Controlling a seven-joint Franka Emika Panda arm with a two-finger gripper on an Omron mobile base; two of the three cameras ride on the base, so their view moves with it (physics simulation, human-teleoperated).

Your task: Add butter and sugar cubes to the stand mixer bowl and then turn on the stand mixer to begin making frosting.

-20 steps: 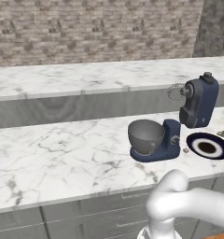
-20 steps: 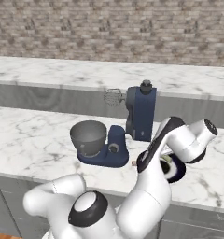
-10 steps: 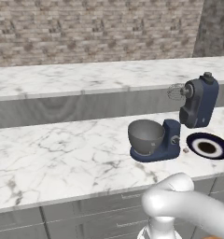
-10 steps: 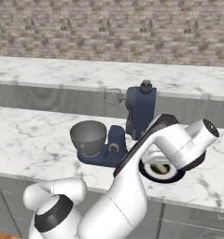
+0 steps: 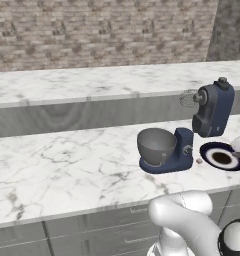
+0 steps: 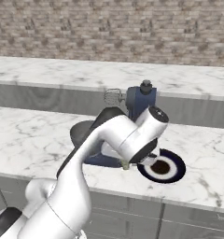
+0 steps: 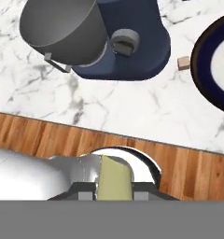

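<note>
One pale waxy butter block [image 7: 115, 179] clamped in the pincer [image 7: 114, 193] — round dull-metal bowl [image 7: 61, 29] beyond.

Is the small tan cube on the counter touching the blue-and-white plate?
Touching. The hand view shows no strip of marble between the cube and the plate.

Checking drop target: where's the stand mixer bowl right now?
The stand mixer bowl sits on the stand mixer base, left end in the left base view, on the marble counter, left of the plate.
</note>
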